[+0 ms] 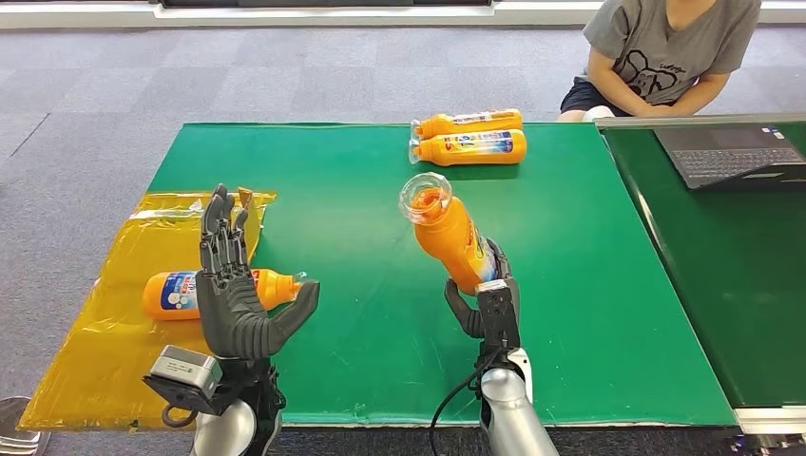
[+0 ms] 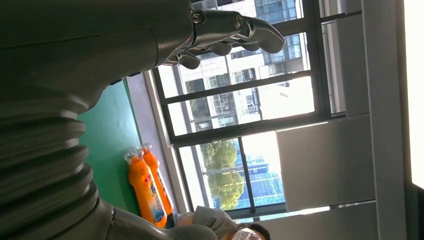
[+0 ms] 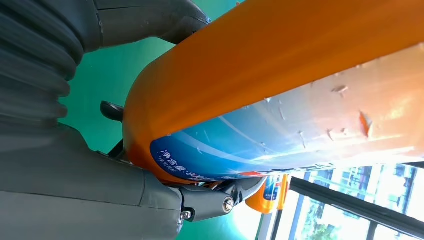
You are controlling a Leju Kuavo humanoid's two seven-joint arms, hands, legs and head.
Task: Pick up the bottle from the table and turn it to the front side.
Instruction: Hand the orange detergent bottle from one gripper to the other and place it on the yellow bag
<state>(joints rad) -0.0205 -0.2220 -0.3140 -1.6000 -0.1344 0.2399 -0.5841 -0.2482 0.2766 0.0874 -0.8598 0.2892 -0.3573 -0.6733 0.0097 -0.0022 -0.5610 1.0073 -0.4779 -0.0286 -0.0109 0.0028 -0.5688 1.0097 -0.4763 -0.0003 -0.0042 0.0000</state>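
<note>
Yellow sheet (image 1: 86, 361): on the bench (image 1: 570, 285), left of the held bottle; carries a lying bottle (image 1: 176, 293).
Left robot hand (image 1: 238, 304): raised, fingers spread, holding nothing, well left of the held bottle.
Held bottle (image 1: 451, 237): gripped at its base by the right robot hand (image 1: 489, 309), lifted off the bench, long axis tilted up and leftward, cap end uppermost. Label mostly faces away rightward; judged to need rotating.
Two spare bottles (image 1: 470, 138): beyond the held bottle.
</note>
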